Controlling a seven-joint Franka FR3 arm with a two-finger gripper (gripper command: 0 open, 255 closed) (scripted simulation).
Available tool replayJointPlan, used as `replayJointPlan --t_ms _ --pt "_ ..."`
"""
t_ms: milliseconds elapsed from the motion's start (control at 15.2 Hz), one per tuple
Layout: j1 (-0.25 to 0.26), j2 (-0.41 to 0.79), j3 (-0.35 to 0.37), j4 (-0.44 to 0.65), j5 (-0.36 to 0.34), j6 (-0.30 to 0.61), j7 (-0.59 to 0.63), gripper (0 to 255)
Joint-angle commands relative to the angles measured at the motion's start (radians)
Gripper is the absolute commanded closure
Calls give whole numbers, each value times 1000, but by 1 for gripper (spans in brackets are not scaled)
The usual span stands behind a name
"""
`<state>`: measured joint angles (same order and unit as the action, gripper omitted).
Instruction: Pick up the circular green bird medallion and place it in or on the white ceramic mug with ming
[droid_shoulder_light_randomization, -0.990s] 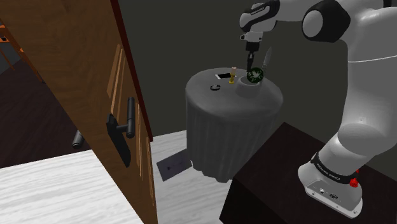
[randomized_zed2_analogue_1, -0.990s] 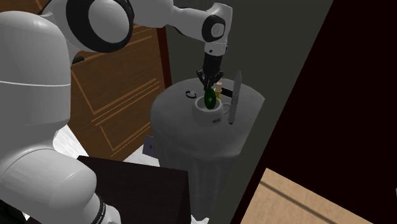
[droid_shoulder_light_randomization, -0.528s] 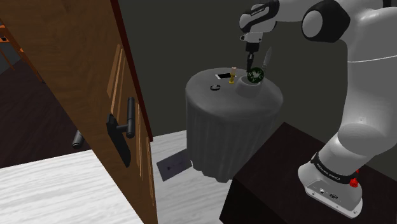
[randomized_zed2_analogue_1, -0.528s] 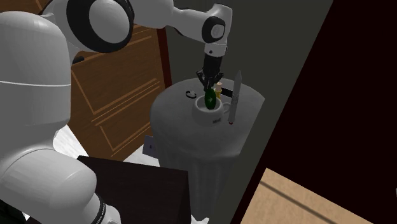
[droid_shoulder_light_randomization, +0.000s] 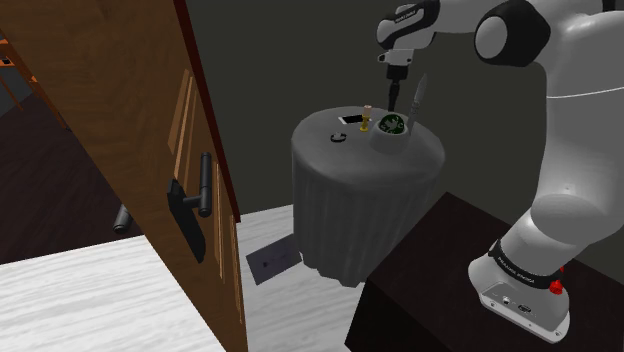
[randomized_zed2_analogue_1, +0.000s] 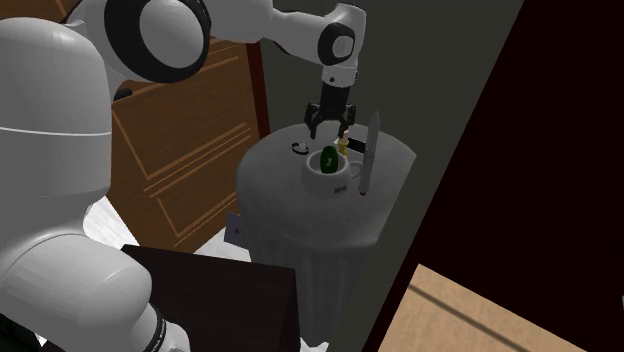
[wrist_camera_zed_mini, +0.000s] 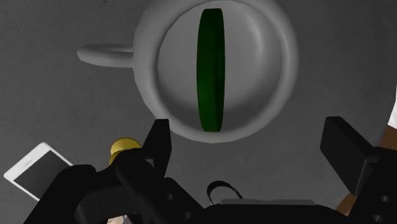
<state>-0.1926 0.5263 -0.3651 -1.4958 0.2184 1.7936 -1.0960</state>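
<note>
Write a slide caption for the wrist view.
Open hand over the white mug, with the green medallion standing on edge inside it.

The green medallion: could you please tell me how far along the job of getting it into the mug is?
Done: the green medallion stands on edge inside the white mug on the grey round table. In hand: nothing; the gripper hangs open above the mug, its fingers clear of the medallion. Left: by the look of it, only pulling the arm away.
</note>
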Motion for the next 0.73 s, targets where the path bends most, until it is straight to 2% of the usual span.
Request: replayJointPlan --t_ms 0,132,660 --pt "-6 0 -2 51 -3 -51 4 0" --pt "-15 5 -4 118 -4 -113 7 0" --pt "-15 5 -4 118 -4 -113 7 0"
